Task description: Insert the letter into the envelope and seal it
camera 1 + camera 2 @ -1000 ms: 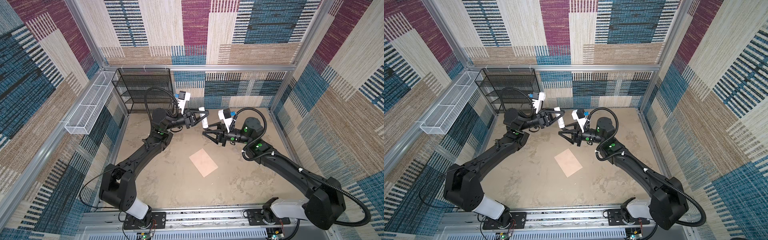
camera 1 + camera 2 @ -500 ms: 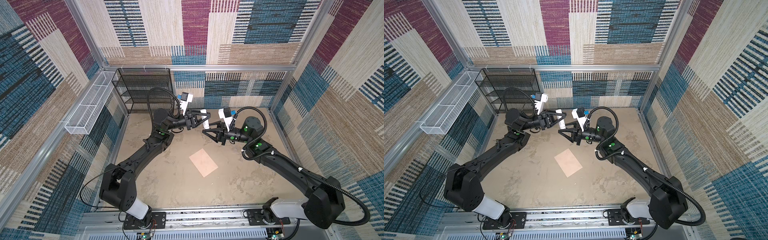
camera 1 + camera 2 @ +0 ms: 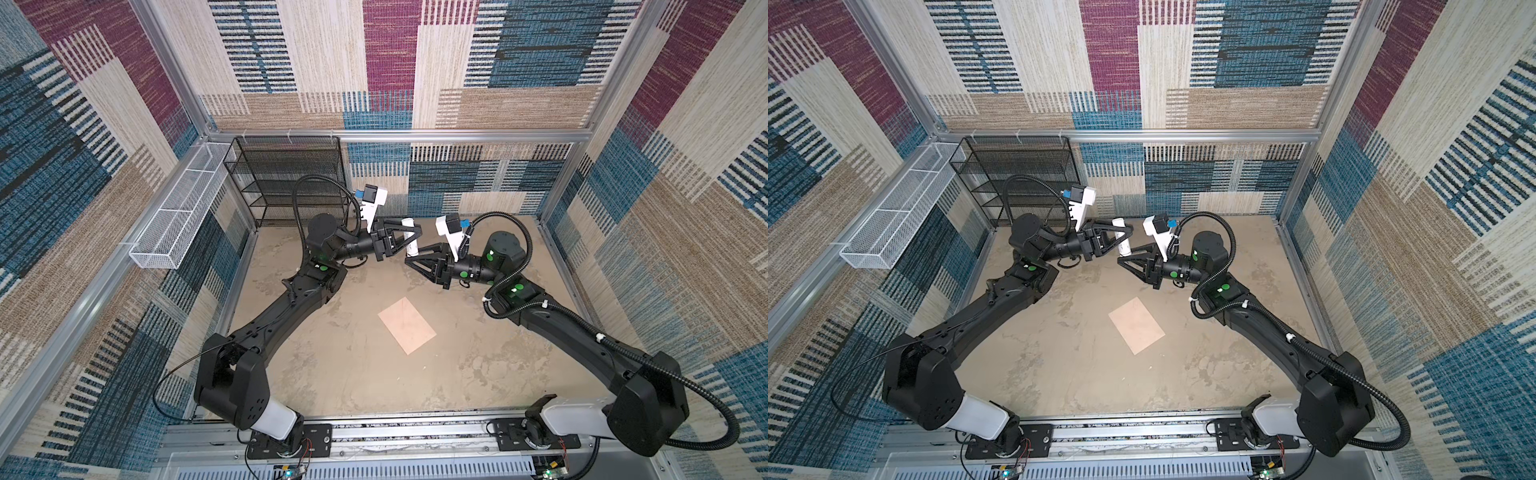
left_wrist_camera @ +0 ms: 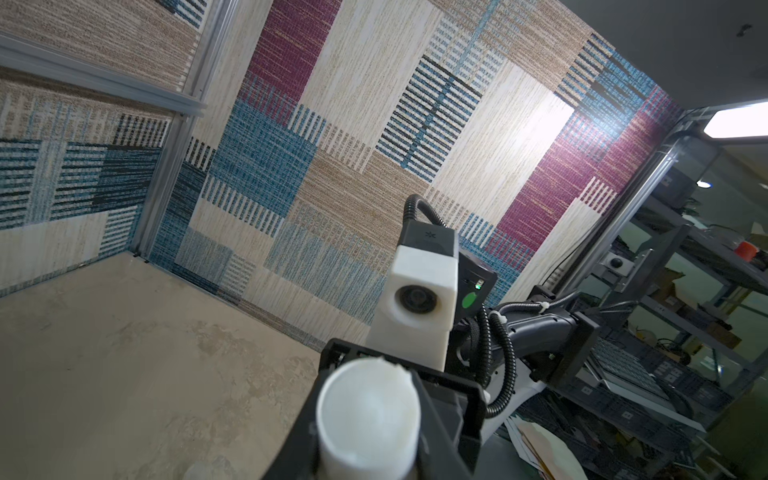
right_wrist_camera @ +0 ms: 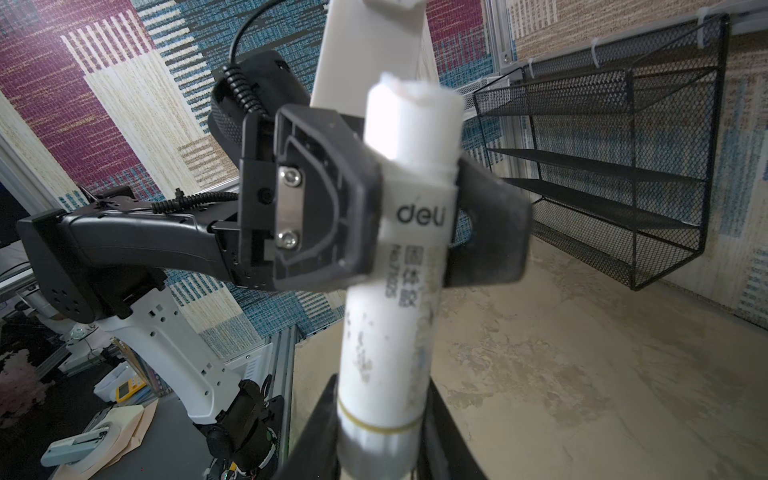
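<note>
Pinched tight in the left hand, across its middle and up in the air: a white plastic glue stick, cap off, glue tip bare. Facing it, the right hand, fingers set close on either side of the tube's lower end; gripping it too.

Below and well apart from both hands, flat on the mottled beige counter: a pale peach-pink rectangular paper envelope, plain in both top views, no raised flap to make out. No white, blue-bordered letter anywhere in sight, so probably already tucked inside.

Judged progress: insertion likely done, sealing not yet done. Probably left to do: perhaps a twist of the tube's base, glue spread under the flap, flap pressed down.

Farther out, against the back wall: a black mesh shelf rack.
</note>
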You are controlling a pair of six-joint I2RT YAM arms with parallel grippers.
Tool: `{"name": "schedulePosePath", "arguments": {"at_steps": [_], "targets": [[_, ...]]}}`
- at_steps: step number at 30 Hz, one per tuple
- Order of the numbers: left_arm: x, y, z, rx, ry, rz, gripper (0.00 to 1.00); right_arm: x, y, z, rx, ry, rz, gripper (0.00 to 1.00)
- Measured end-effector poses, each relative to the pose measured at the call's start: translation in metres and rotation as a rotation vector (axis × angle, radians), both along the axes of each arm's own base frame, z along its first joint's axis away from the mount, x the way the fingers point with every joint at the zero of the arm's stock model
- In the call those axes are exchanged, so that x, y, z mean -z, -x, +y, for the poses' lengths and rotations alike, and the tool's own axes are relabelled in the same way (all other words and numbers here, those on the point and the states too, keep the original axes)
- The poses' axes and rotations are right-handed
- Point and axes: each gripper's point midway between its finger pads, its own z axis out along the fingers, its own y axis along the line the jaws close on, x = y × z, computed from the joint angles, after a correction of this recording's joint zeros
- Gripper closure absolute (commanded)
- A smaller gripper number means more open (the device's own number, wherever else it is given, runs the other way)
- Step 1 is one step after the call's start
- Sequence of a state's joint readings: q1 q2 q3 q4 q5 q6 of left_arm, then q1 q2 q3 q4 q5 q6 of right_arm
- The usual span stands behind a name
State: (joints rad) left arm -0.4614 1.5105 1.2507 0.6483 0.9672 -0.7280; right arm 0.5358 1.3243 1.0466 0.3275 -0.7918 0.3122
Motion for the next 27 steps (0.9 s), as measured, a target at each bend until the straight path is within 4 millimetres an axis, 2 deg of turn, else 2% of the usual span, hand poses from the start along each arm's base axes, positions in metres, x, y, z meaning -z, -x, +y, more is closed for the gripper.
{"name": "schedulePosePath", "arguments": {"at_steps": [7, 11, 15, 22, 25, 27], "targets": [[0.002, -0.018, -0.011, -0.183, -0.063, -0.042, 1.00, 0.001, -0.022, -0.010, 0.155, 0.019, -0.012, 0.97], [0.002, -0.033, -0.018, -0.323, -0.077, -0.062, 1.00, 0.000, -0.041, -0.021, 0.324, 0.045, -0.051, 0.98], [0.011, -0.048, -0.020, -0.430, -0.077, -0.033, 1.00, 0.007, -0.056, -0.029, 0.482, 0.112, -0.079, 0.97], [0.013, -0.065, -0.025, -0.550, -0.048, -0.014, 1.00, 0.011, -0.077, -0.036, 0.753, 0.227, -0.161, 0.93], [0.018, -0.070, -0.025, -0.568, -0.053, 0.008, 1.00, 0.017, -0.081, -0.038, 0.821, 0.272, -0.178, 0.87], [0.019, -0.071, -0.025, -0.571, -0.058, 0.014, 1.00, 0.018, -0.081, -0.039, 0.839, 0.286, -0.188, 0.79]]}}
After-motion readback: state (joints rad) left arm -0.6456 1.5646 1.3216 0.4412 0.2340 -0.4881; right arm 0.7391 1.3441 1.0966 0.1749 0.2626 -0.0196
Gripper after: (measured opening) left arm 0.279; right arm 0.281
